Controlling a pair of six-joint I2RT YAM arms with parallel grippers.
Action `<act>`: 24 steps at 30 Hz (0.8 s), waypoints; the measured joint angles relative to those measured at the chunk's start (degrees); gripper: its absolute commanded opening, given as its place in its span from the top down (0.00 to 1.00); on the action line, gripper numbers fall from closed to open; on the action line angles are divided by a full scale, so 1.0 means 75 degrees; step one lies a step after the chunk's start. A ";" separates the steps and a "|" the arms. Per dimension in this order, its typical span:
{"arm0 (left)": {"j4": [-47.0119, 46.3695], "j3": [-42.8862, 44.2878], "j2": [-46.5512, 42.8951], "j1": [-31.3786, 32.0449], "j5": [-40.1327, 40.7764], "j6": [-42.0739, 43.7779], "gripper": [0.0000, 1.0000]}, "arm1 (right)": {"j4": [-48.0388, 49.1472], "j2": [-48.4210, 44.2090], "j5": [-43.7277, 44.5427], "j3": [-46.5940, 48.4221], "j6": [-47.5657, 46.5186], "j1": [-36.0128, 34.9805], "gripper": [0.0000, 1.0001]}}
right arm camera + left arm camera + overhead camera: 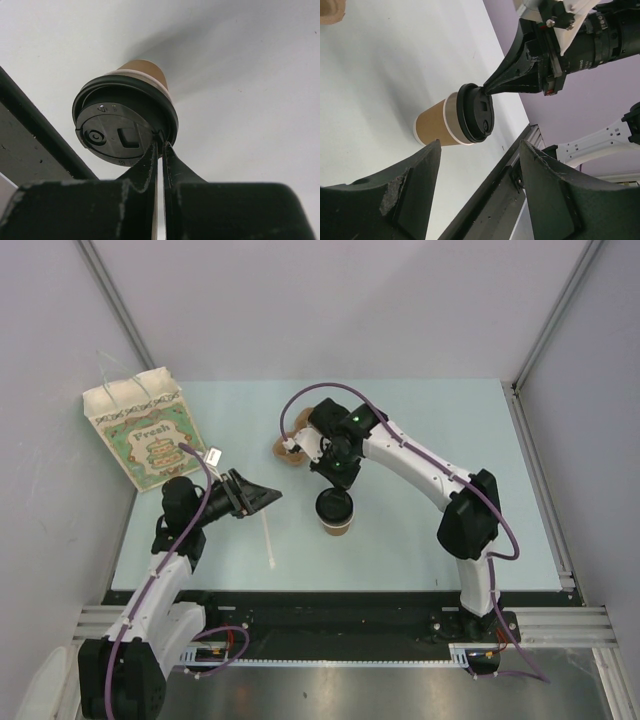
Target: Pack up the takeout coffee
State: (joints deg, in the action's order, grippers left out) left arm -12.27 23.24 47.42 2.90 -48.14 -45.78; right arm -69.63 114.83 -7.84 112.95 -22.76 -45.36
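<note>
From the right wrist, the right gripper [160, 145] is touching the rim of the lid [122, 125] with closed jaws, so a sideways push could be tipping the takeout coffee [147, 70]. From the left wrist, the left gripper [480, 150] is facing it, jaws wide and empty. From above, it is standing upright well right of the paper bag [147, 435], with open table [450, 440] lying on its far side from the bag.

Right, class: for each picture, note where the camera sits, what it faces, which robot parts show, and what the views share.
Top external: above and behind the robot, facing down at the table; left arm, right arm, coffee cup, paper bag.
Left wrist: on the left arm, facing sideways at the coffee cup; open left gripper frames it.
Right wrist: over the black lid, facing down; shut right gripper at its rim.
Shared: both wrist views show cup, lid and the right gripper's tips.
</note>
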 measured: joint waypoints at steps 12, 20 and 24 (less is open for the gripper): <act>0.0003 0.0076 0.0227 0.0047 0.0000 0.0114 0.31 | -0.0061 -0.0102 0.0119 -0.0213 -0.0052 -0.0058 1.00; 0.0128 0.0079 0.0230 0.0117 -0.0003 0.0181 0.30 | -0.0064 -0.0047 0.0216 -0.0189 -0.0052 -0.0035 1.00; 0.0137 0.0105 0.0262 0.0122 0.0000 0.0230 0.30 | -0.0064 0.0070 0.0216 -0.0163 -0.0052 -0.0035 1.00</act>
State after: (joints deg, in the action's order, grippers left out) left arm -11.25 24.03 49.39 3.81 -48.14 -44.05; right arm -70.11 115.35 -6.22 111.72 -23.16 -45.63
